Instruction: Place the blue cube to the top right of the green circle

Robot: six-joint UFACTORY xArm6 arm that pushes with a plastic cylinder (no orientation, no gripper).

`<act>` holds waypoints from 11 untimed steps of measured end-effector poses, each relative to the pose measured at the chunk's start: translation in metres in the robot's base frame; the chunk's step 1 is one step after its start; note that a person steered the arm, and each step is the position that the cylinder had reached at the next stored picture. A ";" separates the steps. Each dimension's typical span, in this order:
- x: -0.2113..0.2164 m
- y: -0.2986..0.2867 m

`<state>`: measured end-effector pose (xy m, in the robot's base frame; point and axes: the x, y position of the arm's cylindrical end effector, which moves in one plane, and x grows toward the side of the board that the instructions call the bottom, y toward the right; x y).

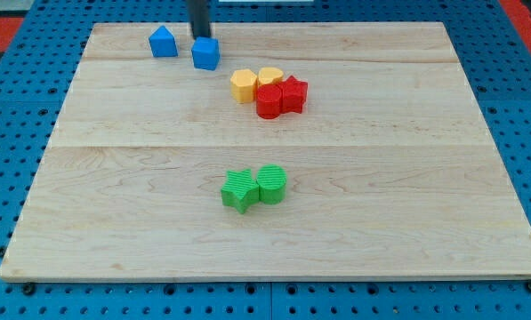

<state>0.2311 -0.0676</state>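
since the blue cube (206, 53) has to end up at the top right of the green circle (271, 183), my tip (200, 37) sits at the cube's far edge, toward the top of the frame, touching or just about touching it; the exact contact is hidden behind the cube's top face. as for the tool's state: it is a bare rod, nothing to open or close, holding nothing, only resting against the block so a push would send it down the frame. the cube lies in the upper left of the wooden board (425, 222), well apart from the green circle, which sits lower centre with a green star (239, 189) touching its left side. just left of the cube is a second blue block (163, 42) with a peaked top, near but apart, so it should stay out of the push. judgement: the placement behind the cube suits a downward-and-rightward shove, but the cluster of yellow hexagon (243, 85), yellow heart (269, 77), red cylinder (269, 102) and red star (293, 94) lies between cube and goal. a straight diagonal would likely clip it; going down first, then right beneath the cluster, seems safer. task looks barely begun.
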 end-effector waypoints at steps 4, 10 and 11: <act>0.002 0.003; 0.088 0.134; 0.122 0.188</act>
<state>0.3535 0.1207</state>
